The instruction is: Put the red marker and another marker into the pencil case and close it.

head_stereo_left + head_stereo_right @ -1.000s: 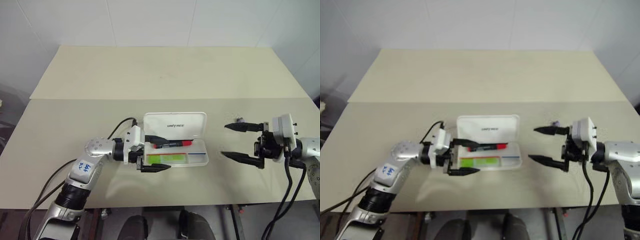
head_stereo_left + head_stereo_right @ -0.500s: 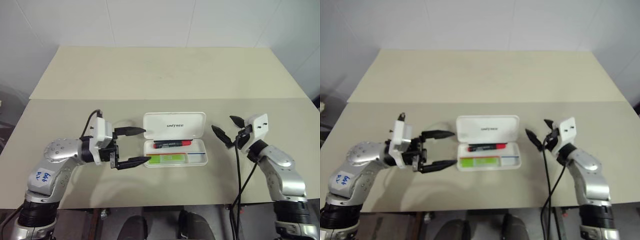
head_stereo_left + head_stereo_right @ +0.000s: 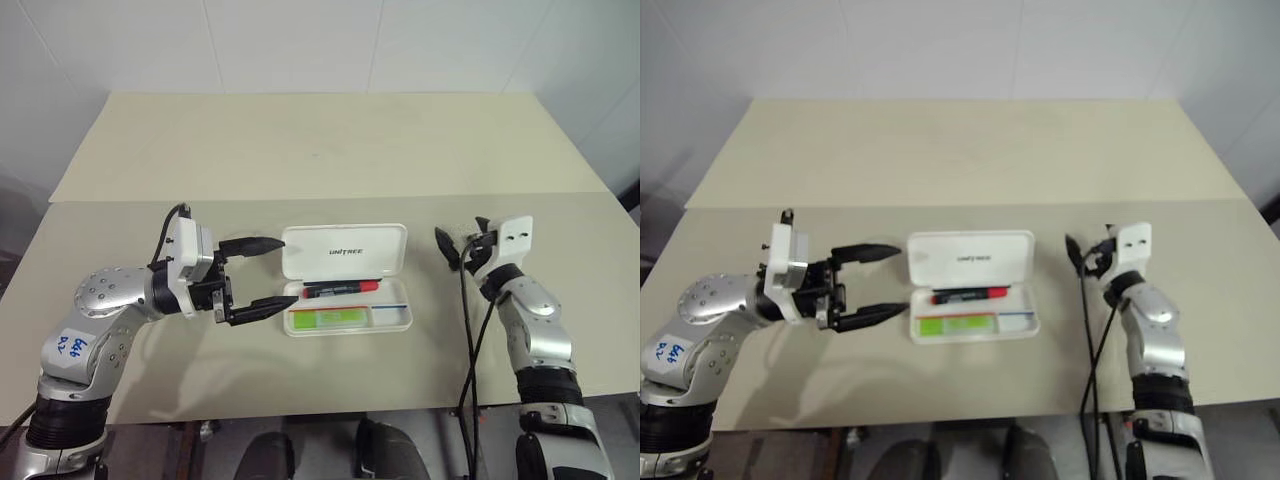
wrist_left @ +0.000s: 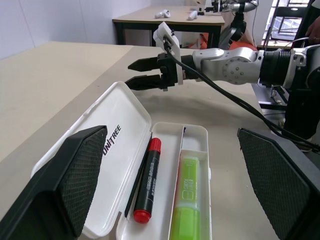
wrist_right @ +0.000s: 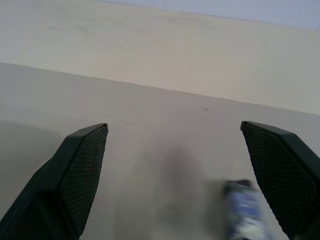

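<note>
**Both markers in the open pencil case, both grippers clear of it**

The pencil case (image 3: 347,279) lies open near the middle of the bench (image 3: 320,150), its lid tipped back and showing dark lettering. Inside the tray, the red marker (image 3: 342,289) lies in the compartment nearest the lid, parallel to the hinge. The green highlighter (image 3: 331,317) lies in the compartment on the far side from the lid, alongside the red marker, with a thin divider between them.

The left gripper (image 3: 268,272) hovers just beside the case's left end, pointing toward it. Its jaws stand wide and hold nothing; the lower fingertip is close to the tray's left corner, but whether it touches cannot be told.

The right gripper (image 3: 455,246) is well apart from the case, off its right end, also with jaws wide and empty. A small blurred bluish piece (image 5: 243,210) lies on the bench close to that gripper.
</note>
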Available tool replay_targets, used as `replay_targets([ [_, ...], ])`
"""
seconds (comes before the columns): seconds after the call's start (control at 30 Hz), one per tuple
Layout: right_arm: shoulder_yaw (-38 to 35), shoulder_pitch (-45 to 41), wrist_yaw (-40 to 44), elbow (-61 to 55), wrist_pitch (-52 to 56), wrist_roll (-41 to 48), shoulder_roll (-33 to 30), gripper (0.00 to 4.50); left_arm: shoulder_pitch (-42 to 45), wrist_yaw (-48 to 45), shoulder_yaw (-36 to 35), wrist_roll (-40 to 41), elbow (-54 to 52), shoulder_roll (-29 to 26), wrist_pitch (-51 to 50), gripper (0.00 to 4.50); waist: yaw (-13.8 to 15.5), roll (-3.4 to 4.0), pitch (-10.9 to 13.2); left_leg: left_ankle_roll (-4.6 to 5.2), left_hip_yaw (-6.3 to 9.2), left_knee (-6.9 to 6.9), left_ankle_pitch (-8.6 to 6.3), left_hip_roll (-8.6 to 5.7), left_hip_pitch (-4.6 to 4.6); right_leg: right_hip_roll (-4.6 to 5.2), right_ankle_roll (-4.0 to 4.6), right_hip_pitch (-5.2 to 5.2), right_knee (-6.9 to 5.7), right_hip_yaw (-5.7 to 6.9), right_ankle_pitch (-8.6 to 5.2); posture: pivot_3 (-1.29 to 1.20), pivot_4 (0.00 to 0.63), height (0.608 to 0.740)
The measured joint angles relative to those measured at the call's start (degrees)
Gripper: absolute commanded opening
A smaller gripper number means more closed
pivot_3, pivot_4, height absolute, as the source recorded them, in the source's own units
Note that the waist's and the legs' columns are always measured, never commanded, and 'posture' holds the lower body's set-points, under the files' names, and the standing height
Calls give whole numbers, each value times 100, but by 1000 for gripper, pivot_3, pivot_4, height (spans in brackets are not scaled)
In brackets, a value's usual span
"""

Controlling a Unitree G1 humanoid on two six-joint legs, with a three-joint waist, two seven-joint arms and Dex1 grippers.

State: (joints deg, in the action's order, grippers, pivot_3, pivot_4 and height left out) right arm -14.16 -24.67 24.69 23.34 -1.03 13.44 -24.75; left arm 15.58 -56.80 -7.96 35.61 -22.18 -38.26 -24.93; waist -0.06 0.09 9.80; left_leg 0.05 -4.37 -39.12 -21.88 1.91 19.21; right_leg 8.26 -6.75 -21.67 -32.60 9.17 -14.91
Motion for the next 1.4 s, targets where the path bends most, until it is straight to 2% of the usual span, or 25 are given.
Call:
replay_targets([
  [0.2,-196,-177,55,645,18,65,-211,4500,134,37,29,-6,8,1,5,4477,-19,0,0,-2,-4,1,2,2,-2,-1,0,0,1,-3,0,0,150,740],
  [0.53,-203,-615,122,1501,240,182,-190,4500,223,60,216,-19,27,24,11,4477,-18,0,0,-5,-3,0,4,3,-2,-2,0,0,0,-5,0,0,150,740],
  [0.67,-204,-779,116,1833,126,177,-170,3568,249,57,220,-19,44,22,18,4500,-29,-2,-1,-5,-6,0,4,2,-1,-2,0,1,3,-7,0,0,150,740],
  [0.87,-185,-861,124,1995,-51,129,-113,1321,324,-6,219,-19,66,-1,66,4500,-47,-5,-3,-15,-5,-1,12,7,-4,-5,0,3,2,-8,0,0,150,740],
  [0.97,-167,-861,126,2016,-138,66,-103,406,324,-34,219,-19,80,-3,71,4500,-48,-5,-2,-19,-4,-1,14,15,-4,-14,0,3,2,-8,0,0,150,740],
  [1.2,-116,-841,425,2014,-310,-21,-110,406,324,-41,223,-34,162,-3,200,4500,-58,-3,-1,-19,-4,0,14,16,-3,-14,1,2,3,-9,0,0,150,740],
  [1.3,-111,-766,1004,1785,-353,138,-162,406,323,-44,232,-59,254,2,250,4500,-45,3,2,-19,-2,1,14,15,0,-14,1,1,4,-9,0,0,150,740],
  [1.4,-99,-735,1910,1204,-120,470,-514,406,271,-56,236,-72,266,36,337,4500,-7,17,10,-19,-2,2,14,13,1,-12,0,1,7,-10,0,0,150,740],
])
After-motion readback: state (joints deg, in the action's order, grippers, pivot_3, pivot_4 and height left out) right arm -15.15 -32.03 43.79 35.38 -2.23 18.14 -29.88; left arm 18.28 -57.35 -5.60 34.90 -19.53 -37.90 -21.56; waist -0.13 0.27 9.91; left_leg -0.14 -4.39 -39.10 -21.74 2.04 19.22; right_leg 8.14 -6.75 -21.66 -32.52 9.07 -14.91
